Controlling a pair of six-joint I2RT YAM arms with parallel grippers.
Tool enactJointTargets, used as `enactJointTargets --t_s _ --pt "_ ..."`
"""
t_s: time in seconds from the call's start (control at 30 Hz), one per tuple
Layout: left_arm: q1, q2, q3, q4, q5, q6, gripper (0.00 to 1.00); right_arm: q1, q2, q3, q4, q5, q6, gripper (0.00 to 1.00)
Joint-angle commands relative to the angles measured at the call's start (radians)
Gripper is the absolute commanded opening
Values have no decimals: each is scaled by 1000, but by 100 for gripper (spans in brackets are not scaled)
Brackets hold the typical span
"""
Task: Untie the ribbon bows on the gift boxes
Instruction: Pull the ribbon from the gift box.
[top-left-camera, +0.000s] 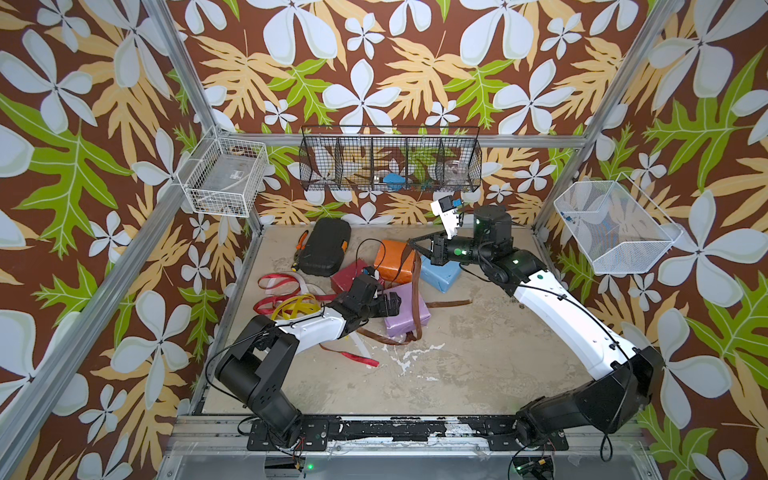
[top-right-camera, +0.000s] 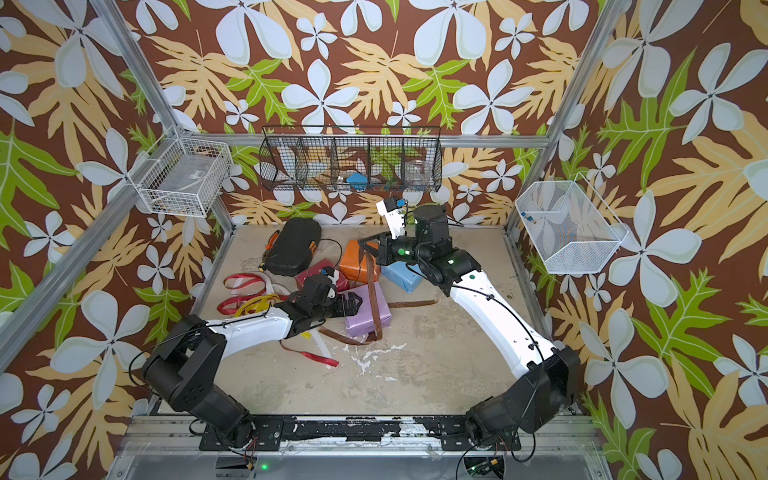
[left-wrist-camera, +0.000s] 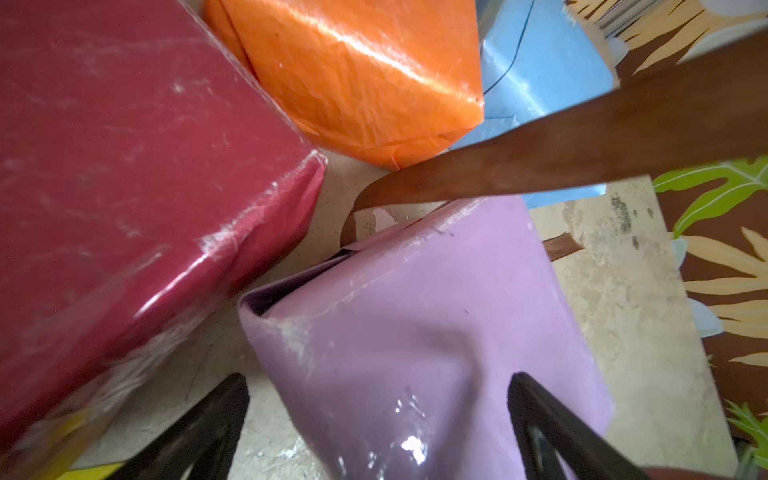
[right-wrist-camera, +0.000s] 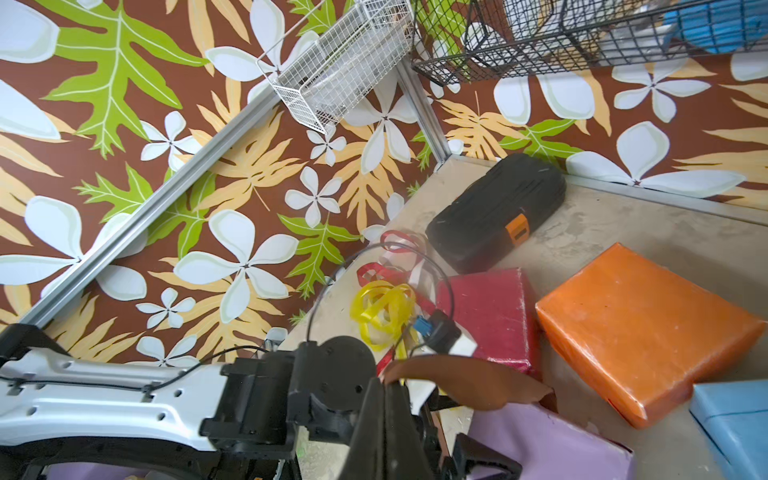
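The left gripper (left-wrist-camera: 378, 419), jaws spread wide and holding nothing, is shown astride the lilac box (top-left-camera: 405, 309). The brown ribbon (top-left-camera: 414, 291) is drawn taut upward from that box by the right gripper (top-left-camera: 412, 241), closed on its end. Dark red (top-left-camera: 349, 276), orange (top-left-camera: 392, 259) and light blue boxes (top-left-camera: 440, 272) are clustered behind; red (top-left-camera: 274, 286), white (top-left-camera: 309, 289) and yellow ribbons (top-left-camera: 295, 305) lie loose.

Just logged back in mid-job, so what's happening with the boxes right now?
The right hand is shut on the brown ribbon, holding it up from the lilac box, which it still loops. The left hand is open, its fingers astride that box. The red ribbon, yellow ribbon and white ribbon lie loose on the table. The dark red box, orange box and blue box are bare.
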Motion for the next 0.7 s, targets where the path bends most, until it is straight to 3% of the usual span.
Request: enactJointTargets --t_s 0.0,0.2,0.67 --pt "-8 29 2 28 -44 37 100 1 -5 11 43 -35 22 0" --pt "-24 76 4 5 -69 55 100 1 -20 57 44 -44 37 0" --pt "-25 139 35 -56 -32 78 100 1 -13 375 -41 -5 37 0"
